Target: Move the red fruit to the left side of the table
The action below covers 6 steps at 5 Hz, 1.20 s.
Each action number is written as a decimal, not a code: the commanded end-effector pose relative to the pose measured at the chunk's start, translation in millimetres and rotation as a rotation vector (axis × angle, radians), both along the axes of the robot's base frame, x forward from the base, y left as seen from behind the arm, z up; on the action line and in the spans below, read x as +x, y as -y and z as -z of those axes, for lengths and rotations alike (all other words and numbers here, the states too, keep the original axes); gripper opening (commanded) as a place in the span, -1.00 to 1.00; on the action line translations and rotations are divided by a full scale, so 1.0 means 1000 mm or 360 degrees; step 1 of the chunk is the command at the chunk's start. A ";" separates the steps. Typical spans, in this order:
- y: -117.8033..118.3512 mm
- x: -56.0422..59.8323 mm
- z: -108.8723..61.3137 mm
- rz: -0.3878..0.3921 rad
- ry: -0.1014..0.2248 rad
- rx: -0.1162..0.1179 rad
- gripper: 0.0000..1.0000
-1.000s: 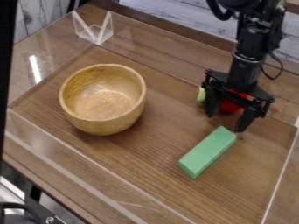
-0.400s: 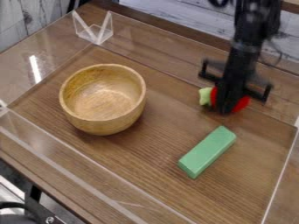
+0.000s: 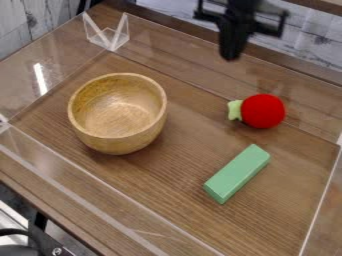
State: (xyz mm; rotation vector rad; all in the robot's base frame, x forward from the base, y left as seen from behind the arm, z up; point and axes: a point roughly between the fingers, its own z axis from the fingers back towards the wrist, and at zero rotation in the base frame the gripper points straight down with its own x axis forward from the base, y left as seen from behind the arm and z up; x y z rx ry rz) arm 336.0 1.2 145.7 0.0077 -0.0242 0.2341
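Gripper (image 3: 234, 50) has lifted to the upper right, clenched shut and empty. Red fruit (image 3: 262, 110) stays on the table (image 3: 174, 170) at right; the grasp looks missed.

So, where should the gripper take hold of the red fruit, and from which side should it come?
Grip the red fruit across its round red body, coming straight down from above. It lies alone on the table, clear of the green block and wooden bowl. Its green leaf points left toward the bowl, so probably close the fingers across the other sides.

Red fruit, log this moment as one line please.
pincer: shut, empty, raised | red fruit: on table, right side, not held | status: grasp missed
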 end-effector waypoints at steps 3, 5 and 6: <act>0.066 0.011 0.015 -0.0107 -0.0003 -0.0001 1.00; 0.065 0.019 0.058 -0.0230 -0.0097 0.0015 1.00; 0.064 0.024 0.070 -0.0273 -0.0131 0.0021 1.00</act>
